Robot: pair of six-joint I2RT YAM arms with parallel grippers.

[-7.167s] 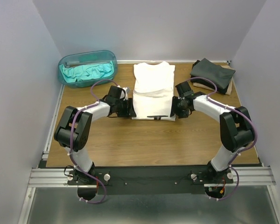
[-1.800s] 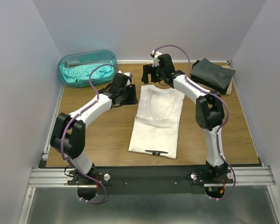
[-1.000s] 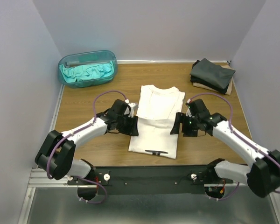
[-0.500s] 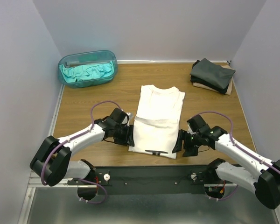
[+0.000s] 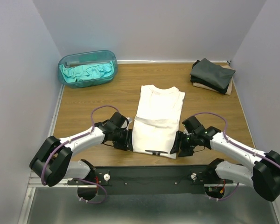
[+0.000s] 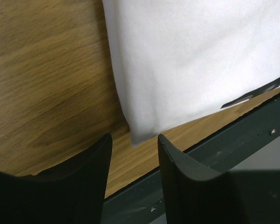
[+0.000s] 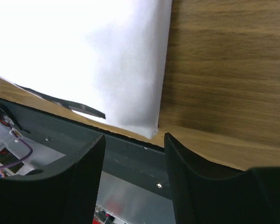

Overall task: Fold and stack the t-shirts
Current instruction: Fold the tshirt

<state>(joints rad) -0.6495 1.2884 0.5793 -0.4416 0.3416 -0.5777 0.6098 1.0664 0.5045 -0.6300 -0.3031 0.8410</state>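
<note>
A white t-shirt (image 5: 157, 117) with a small black print mark near its hem lies flat on the wooden table, sides folded in, collar at the far end. My left gripper (image 5: 127, 141) is open at the shirt's near left corner (image 6: 140, 133), which sits between its fingers (image 6: 91, 172). My right gripper (image 5: 175, 145) is open at the near right corner (image 7: 149, 126), close to its fingers (image 7: 186, 168). Dark charcoal folded shirts (image 5: 212, 74) are stacked at the far right. A teal shirt (image 5: 86, 71) lies crumpled in the tub.
A translucent teal plastic tub (image 5: 65, 63) stands at the far left corner. The dark stack rests on a tan board (image 5: 228, 87). The table's near edge and a black metal rail (image 5: 149, 175) run just below the shirt's hem; the rail also shows in both wrist views (image 6: 233, 149) (image 7: 130, 154).
Both grippers have moved from the far end of the shirt down its sides to the near corners. The shirt, earlier farther back, lies unfolded lengthwise and has not moved in the last second.
</note>
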